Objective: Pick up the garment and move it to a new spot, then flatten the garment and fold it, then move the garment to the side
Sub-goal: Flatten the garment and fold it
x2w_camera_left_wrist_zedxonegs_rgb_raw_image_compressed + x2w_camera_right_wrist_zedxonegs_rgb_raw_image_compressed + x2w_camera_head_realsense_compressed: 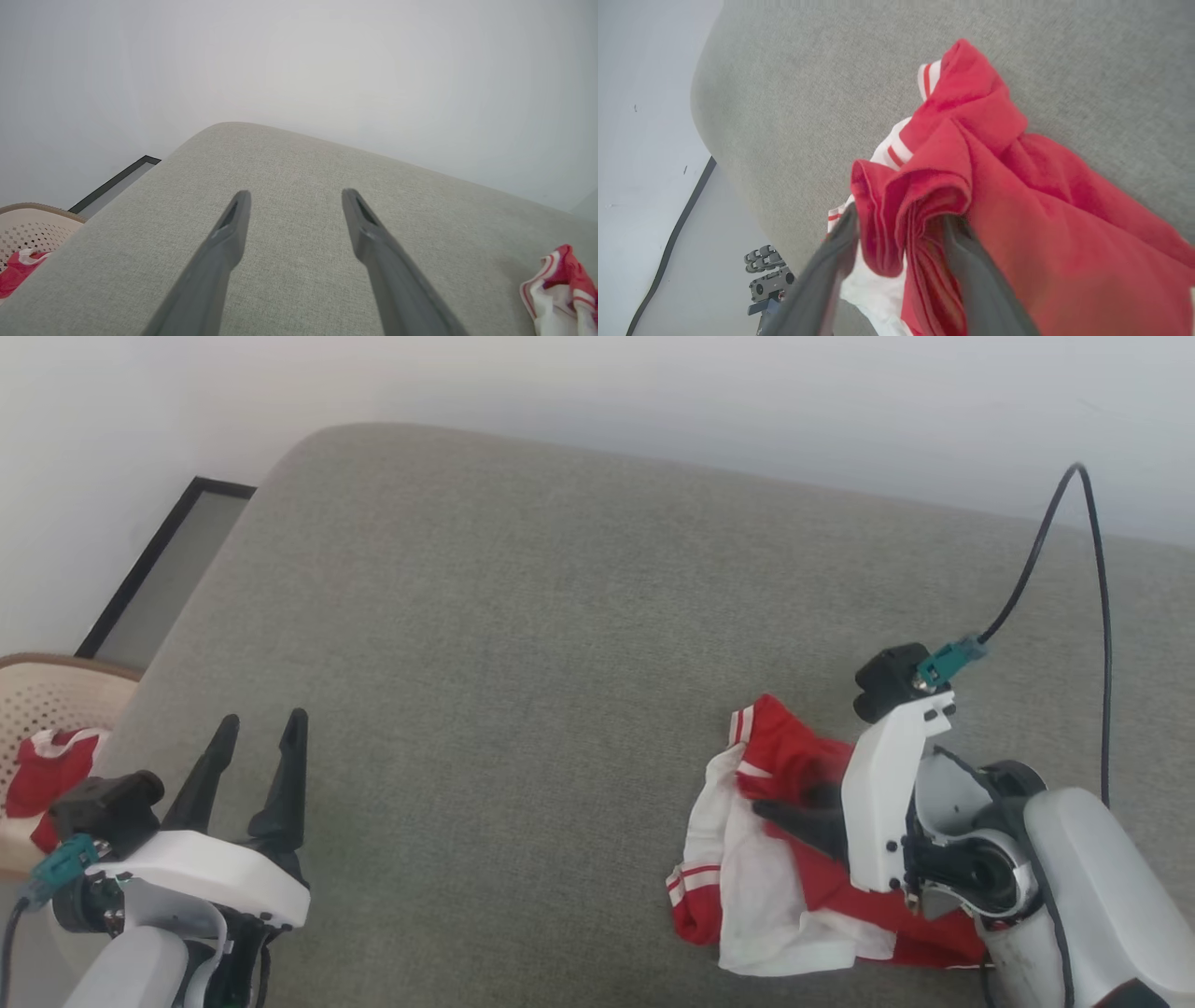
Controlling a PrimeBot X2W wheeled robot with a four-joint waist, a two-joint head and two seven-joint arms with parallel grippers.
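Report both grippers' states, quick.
Left gripper: open, holding nothing.
Right gripper: open, with a fold of the shirt lying loose between its fingers.

Soft even light, slight wrist-cam blur

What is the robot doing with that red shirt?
The robot's right gripper is at the crumpled red-and-white garment on the grey cushion, its fingers spread apart with a red fold between them. The left gripper hovers open over bare cushion, holding nothing. The garment isn't flattened or folded yet.
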